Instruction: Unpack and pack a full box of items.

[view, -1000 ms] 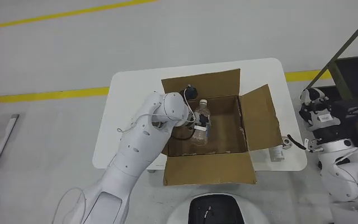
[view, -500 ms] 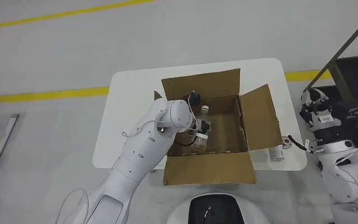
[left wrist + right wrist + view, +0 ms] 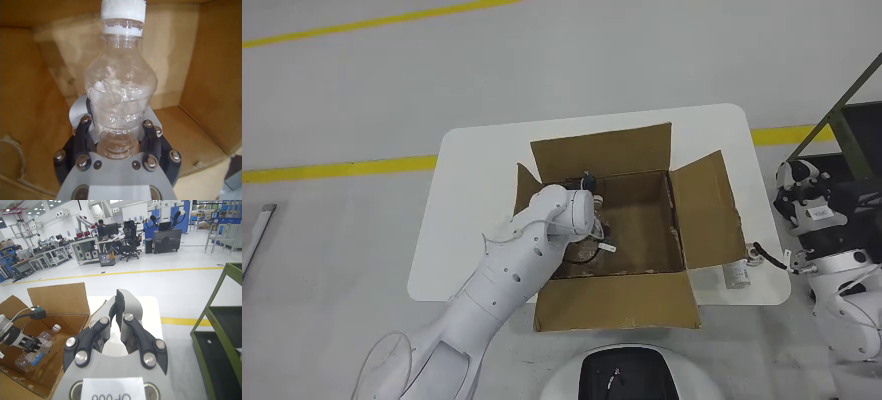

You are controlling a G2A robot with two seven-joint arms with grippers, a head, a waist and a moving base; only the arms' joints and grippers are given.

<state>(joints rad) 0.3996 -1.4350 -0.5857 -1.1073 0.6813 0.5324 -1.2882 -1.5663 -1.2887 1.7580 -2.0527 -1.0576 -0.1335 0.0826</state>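
Gripping clear white-capped plastic bottle [image 3: 121, 85] in open brown cardboard box [image 3: 602, 150] with clamped left claw [image 3: 117, 125]; right claw [image 3: 118, 313] pinched shut, empty. Seemingly sole item in box; unpacking or packing unclear.

The top view looks straight down from above the arms onto the white rounded table [image 3: 472, 200] and the open brown cardboard box [image 3: 602, 150]. The left wrist view sits inside that box, close behind the left gripper [image 3: 117, 119], and faces along the clear plastic bottle with a white cap [image 3: 121, 81] toward a box corner. The right wrist view looks roughly level over the right gripper [image 3: 119, 308] across the table toward the workshop hall [image 3: 132, 262], taking in the same box and bottle from the side.
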